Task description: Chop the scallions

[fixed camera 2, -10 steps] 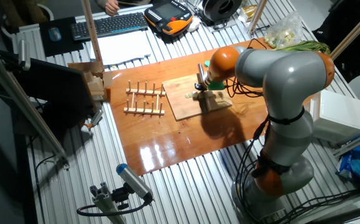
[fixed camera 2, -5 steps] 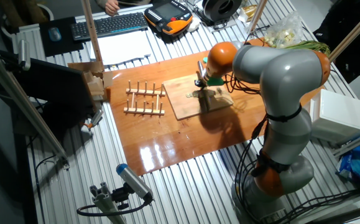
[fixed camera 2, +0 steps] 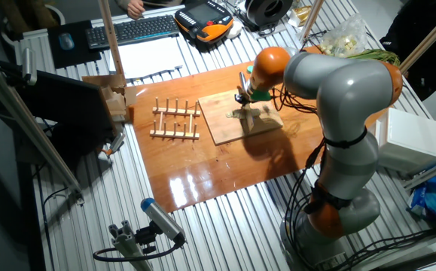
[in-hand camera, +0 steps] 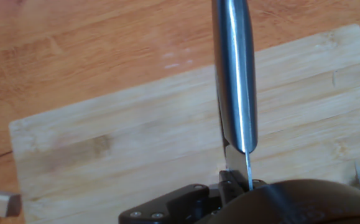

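Steel knife held over a pale bamboo board on a glossy wooden bench.
A peg rack (fixed camera 2: 175, 120) stands left of the board (fixed camera 2: 225, 124). The claw (fixed camera 2: 243, 96) is clenched on the knife (in-hand camera: 234, 81), its smooth, rounded handle upright above the grainy board. Small pale scallions (fixed camera 2: 236, 115) lie beside the blade.

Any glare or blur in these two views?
Fixed view: sharp, but overhead light glares off the glossy brown wooden tabletop near its front edge. Hand view: a bright streak runs down the steel knife handle, and the dark claw housing at the bottom is out of focus.
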